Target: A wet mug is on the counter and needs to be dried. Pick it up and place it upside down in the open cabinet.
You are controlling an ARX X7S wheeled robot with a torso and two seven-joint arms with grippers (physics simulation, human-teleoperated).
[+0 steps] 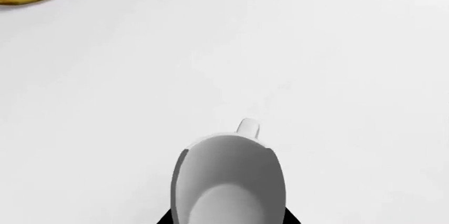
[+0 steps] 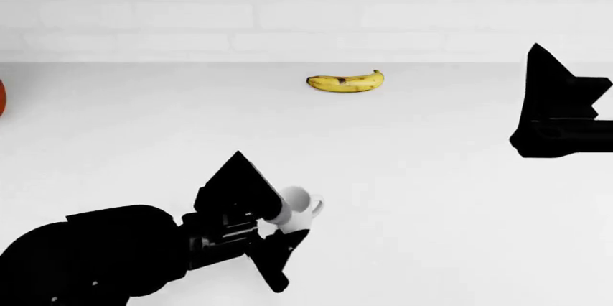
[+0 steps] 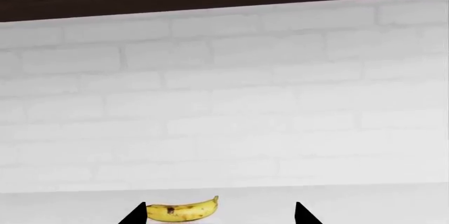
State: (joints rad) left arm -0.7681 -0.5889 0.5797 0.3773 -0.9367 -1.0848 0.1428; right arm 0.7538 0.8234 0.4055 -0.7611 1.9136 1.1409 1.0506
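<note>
No text, label, brand, number or sign can be read in any of the views. The mug point(image 1: 228, 182) at the lower centre of the left wrist view is plain white with no print. The banana point(image 2: 346, 82) at the upper centre of the head view carries no sticker, only dark spots. The brick wall point(image 3: 224, 98) filling the right wrist view is bare white.

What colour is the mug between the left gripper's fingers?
Plain white ceramic mug, no pattern; clearest in the left wrist view.
</note>
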